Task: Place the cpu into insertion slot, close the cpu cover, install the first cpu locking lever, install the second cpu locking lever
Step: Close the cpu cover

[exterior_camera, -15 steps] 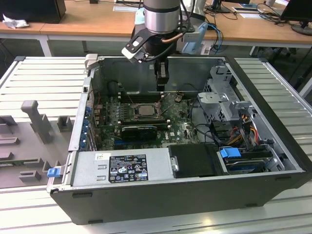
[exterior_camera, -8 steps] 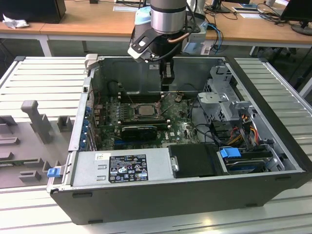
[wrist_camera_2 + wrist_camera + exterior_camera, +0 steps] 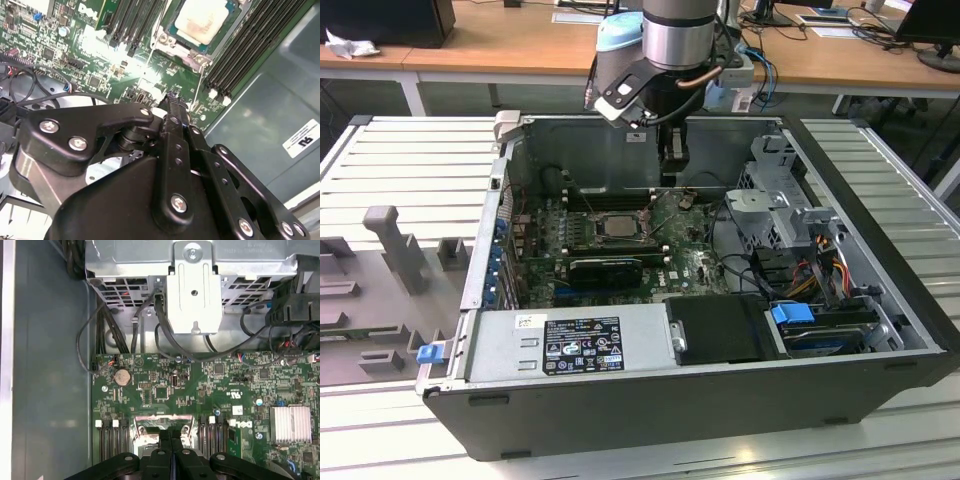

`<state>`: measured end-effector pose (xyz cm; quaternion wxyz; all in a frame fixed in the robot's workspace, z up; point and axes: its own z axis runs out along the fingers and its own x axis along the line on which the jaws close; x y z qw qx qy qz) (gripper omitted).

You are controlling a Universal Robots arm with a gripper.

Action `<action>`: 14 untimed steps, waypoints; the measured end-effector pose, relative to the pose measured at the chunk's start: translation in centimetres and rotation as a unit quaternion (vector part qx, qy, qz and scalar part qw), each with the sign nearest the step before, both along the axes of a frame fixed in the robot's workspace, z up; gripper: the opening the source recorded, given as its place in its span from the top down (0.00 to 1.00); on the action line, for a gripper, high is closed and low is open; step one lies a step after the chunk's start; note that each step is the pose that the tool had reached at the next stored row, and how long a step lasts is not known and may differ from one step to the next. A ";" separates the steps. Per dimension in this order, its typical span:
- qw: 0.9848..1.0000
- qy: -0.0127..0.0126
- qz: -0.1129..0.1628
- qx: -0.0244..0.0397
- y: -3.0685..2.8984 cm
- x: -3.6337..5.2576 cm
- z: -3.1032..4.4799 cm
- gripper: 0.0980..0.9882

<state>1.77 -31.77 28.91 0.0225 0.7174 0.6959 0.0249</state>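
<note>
So the cpu (image 3: 202,20) is already sitting in the insertion slot (image 3: 598,228) and the cpu cover (image 3: 192,56) looks folded down around it. The thin wire locking levers (image 3: 149,56) seem to stick out loose though, so I'd say both latching steps are left. The gripper (image 3: 172,100) hangs just off the socket's corner, fingers pinched together on nothing, and room's tight tbh: memory slots (image 3: 240,50) flank the socket on both sides, the case wall (image 3: 265,115) is near, and the drive cage (image 3: 775,200) plus cables (image 3: 725,245) crowd the exterior view's right.
</note>
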 end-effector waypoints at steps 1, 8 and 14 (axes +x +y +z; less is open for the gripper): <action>1.000 0.000 0.000 0.000 0.00 0.19 0.00 0.99; 1.000 0.002 0.000 0.000 0.00 1.20 0.00 0.99; 1.000 0.003 0.000 0.000 -0.01 2.05 0.00 0.99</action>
